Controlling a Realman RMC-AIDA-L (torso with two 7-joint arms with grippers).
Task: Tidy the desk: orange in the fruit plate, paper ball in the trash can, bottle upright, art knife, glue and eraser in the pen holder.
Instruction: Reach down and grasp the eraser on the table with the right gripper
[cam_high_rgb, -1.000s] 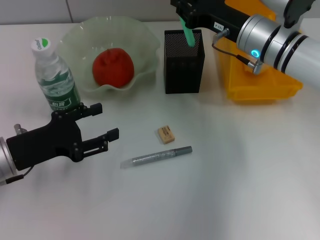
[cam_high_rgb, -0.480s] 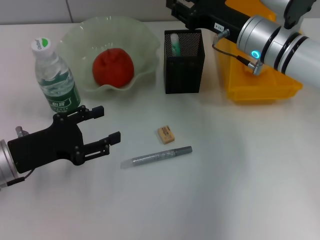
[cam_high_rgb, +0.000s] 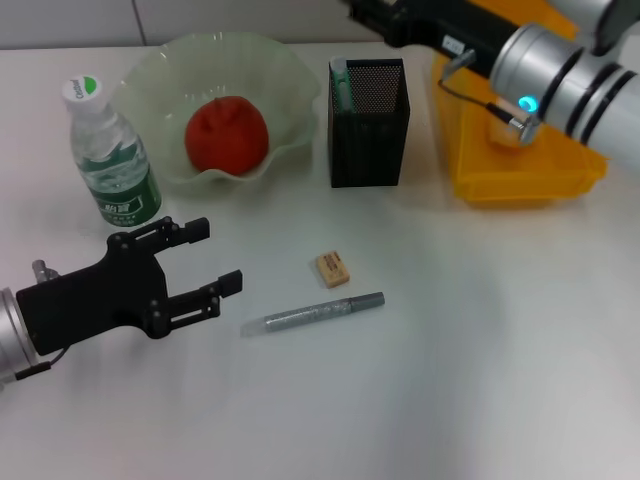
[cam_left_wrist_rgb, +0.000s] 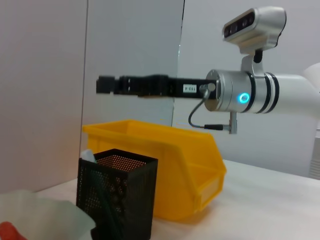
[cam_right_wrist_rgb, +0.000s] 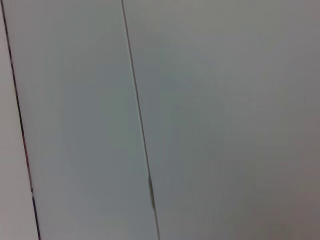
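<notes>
The orange (cam_high_rgb: 226, 133) lies in the green fruit plate (cam_high_rgb: 290, 75). The bottle (cam_high_rgb: 108, 150) stands upright at the left. The green glue (cam_high_rgb: 342, 80) stands inside the black mesh pen holder (cam_high_rgb: 368, 140). The eraser (cam_high_rgb: 332, 268) and the silver art knife (cam_high_rgb: 312, 313) lie on the desk in front of the holder. My left gripper (cam_high_rgb: 218, 254) is open and empty, left of the knife. My right gripper (cam_high_rgb: 372, 12) is raised behind the holder, open and empty; it also shows in the left wrist view (cam_left_wrist_rgb: 105, 85). The paper ball shows partly in the yellow bin.
A yellow bin (cam_high_rgb: 520, 170) stands right of the pen holder, partly under my right arm. In the left wrist view the pen holder (cam_left_wrist_rgb: 117, 195) and the bin (cam_left_wrist_rgb: 170, 165) stand side by side. The right wrist view shows only wall.
The glue left my right gripper and dropped into the pen holder. The right gripper then rose and drew back to the right. My left gripper shifted slightly towards the knife.
</notes>
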